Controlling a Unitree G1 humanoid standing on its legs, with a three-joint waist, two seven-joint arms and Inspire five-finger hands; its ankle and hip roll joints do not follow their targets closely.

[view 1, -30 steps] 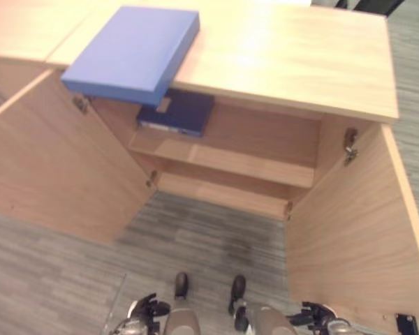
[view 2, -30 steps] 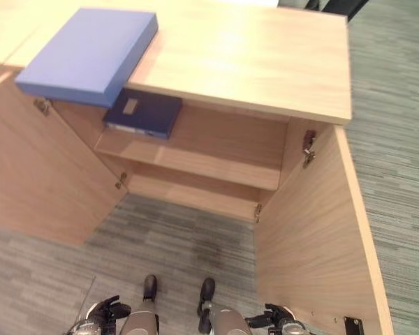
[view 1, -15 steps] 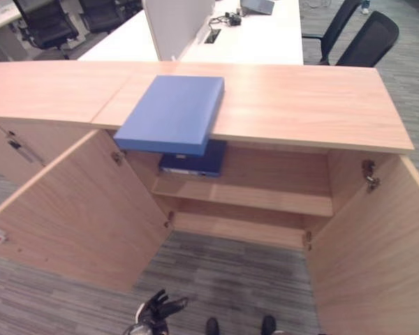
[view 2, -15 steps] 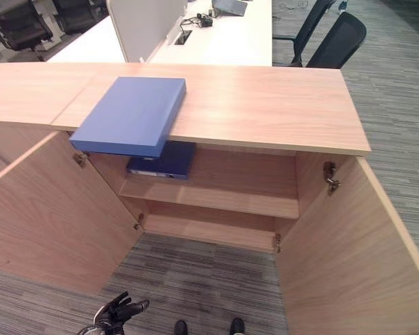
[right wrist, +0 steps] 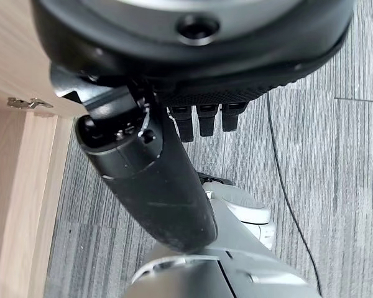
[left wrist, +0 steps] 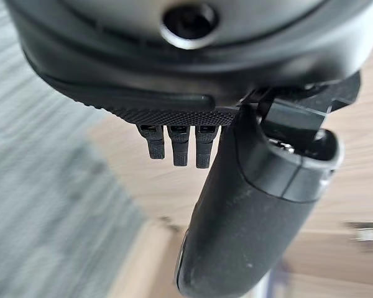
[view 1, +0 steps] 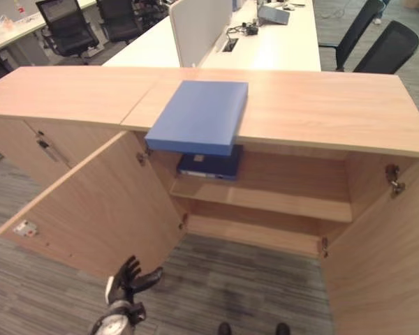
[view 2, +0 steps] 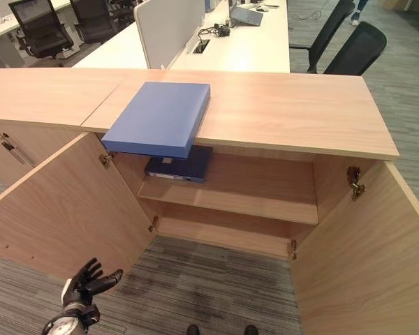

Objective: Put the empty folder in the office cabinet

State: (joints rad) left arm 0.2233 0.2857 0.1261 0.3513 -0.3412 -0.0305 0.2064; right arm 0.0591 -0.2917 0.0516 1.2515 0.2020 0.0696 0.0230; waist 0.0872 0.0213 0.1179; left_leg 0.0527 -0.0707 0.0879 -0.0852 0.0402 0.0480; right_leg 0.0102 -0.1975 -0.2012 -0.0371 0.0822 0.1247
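The folder (view 1: 198, 114) lies flat on the cabinet (view 1: 321, 105) top, its near edge jutting out past the front lip above the open left door (view 1: 101, 202). Below it, on the upper shelf (view 1: 265, 199), sits a darker binder (view 1: 209, 164); the shelf to the right of that is bare. The left hand (view 1: 129, 278) hangs low by the door, fingers spread and holding nothing. The right hand (right wrist: 155, 180) shows in its wrist view over the carpet, thumb straight, apparently empty too, though its fingers are mostly hidden.

The step in hand looks like the reach for the folder. The overhanging edge is the best purchase: fingers under, thumb on top, or one hand on each side. Lift it level, clear of the lip, then lower and slide it onto the bare stretch of shelf, keeping the arm off the left door.
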